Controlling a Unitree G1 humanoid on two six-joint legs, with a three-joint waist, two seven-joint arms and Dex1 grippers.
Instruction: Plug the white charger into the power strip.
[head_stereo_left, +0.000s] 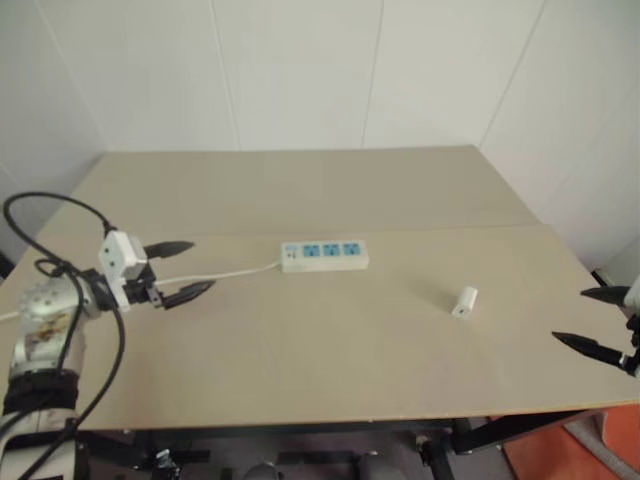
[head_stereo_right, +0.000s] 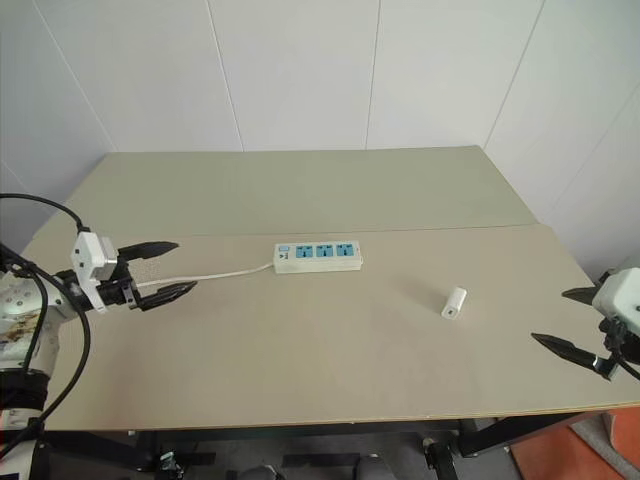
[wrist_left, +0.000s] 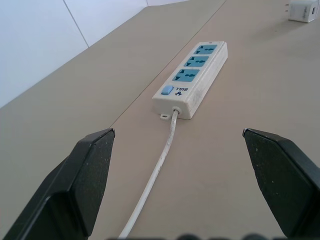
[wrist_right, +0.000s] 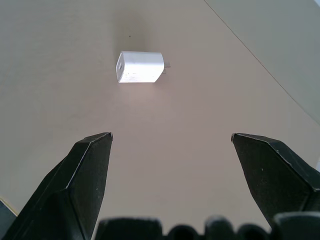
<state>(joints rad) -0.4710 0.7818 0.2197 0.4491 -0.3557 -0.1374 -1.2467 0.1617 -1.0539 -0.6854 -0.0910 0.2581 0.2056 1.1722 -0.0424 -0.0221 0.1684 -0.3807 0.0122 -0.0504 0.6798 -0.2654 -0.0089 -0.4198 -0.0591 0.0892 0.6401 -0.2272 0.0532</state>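
Observation:
The power strip (head_stereo_left: 325, 256) lies flat near the middle of the table, its three blue sockets facing up and its white cord (head_stereo_left: 222, 274) running left. The white charger (head_stereo_left: 465, 301) lies on its side to the strip's right, well apart from it; the right wrist view shows the charger (wrist_right: 140, 67) with its prongs level with the table. My left gripper (head_stereo_left: 187, 269) hovers open at the table's left, pointing toward the strip's cord end (wrist_left: 173, 108), nothing between its fingers. Near the table's right edge, my right gripper (head_stereo_left: 594, 319) is open and empty, pointing at the charger from a distance.
The beige table (head_stereo_left: 330, 360) has a seam (head_stereo_left: 450, 230) running across it behind the strip. White walls stand close behind and to both sides. The table's front edge (head_stereo_left: 330, 419) lies just below my arms.

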